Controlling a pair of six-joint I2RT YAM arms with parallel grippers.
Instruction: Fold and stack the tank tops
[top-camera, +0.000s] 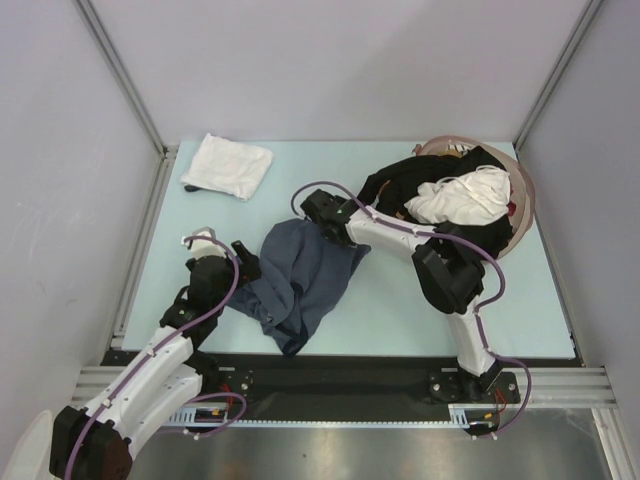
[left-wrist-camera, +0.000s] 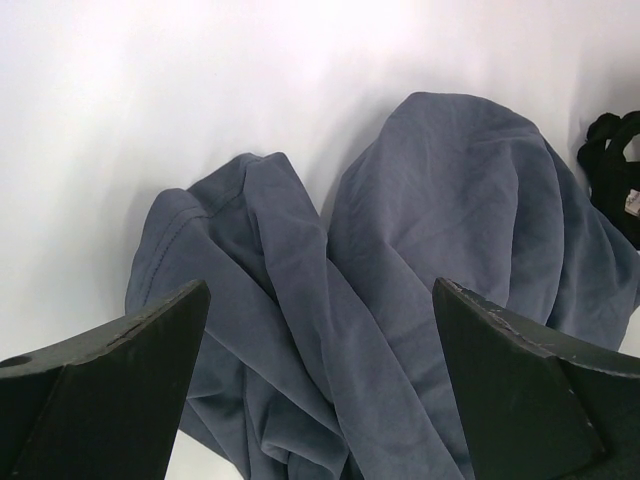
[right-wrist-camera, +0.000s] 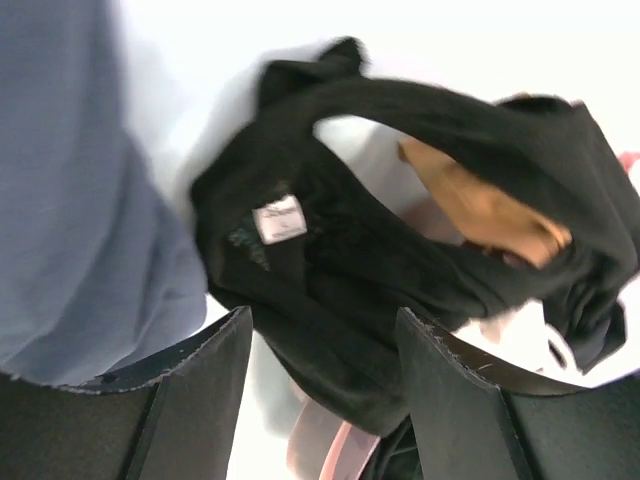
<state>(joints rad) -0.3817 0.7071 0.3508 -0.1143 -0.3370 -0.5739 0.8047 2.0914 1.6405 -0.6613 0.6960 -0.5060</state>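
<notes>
Top external view: grey-blue tank top lies crumpled and unfolded on the pale table, left of centre and toward the near edge. White tank top sits folded in the far left corner, well apart from both arms. Left gripper hovers just beside the grey top's left edge, pointing at it. Left wrist view: left gripper has its jaws spread wide with nothing pinched. The grey-blue tank top lies in loose folds directly ahead, filling the gap between the two fingers and bunching into two humps; whether the fingertips touch the cloth cannot be told. Right gripper, seen from above, sits at the far edge of the grey top, between it and the heap of clothes at the far right. That heap rests in a pink-rimmed basket, with a white cloth on top. Right wrist view: right gripper has its jaws standing apart, with no cloth visibly clamped. A black garment with a small white label lies just ahead of the gap, and the grey-blue tank top runs along the left side, beside the left finger. This frame is blurred.
</notes>
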